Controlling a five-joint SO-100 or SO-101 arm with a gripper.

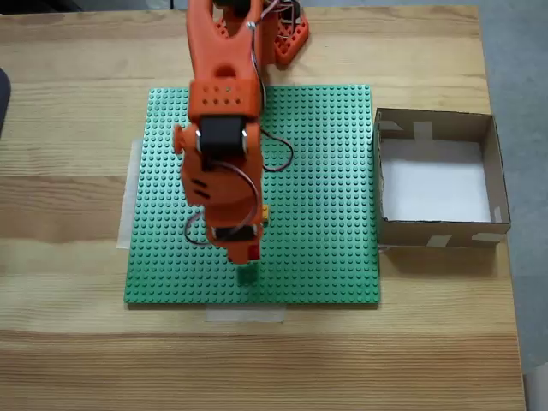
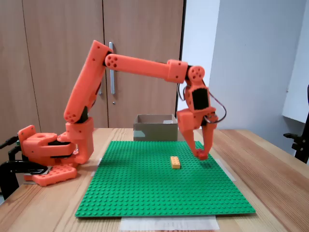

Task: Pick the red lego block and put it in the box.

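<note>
My orange gripper [image 1: 247, 254] points down over the near part of the green studded baseplate [image 1: 325, 171], left of the box in that fixed view. In a fixed view from the side, the two fingers of the gripper [image 2: 201, 154] meet in a V on a small red piece, the red lego block [image 2: 201, 155], a little above the plate's surface. The block does not touch the studs. From above, the red lego block [image 1: 246, 251] shows as a deeper red patch under the wrist. The brown cardboard box [image 1: 494, 171] with a white floor stands off the plate's right edge, with nothing in it.
A yellow-orange brick [image 2: 175, 162] lies on the plate just left of the gripper in the side view, and the yellow-orange brick [image 1: 265, 214] is half hidden under the arm from above. The arm's base [image 2: 48, 154] sits at the table's far end.
</note>
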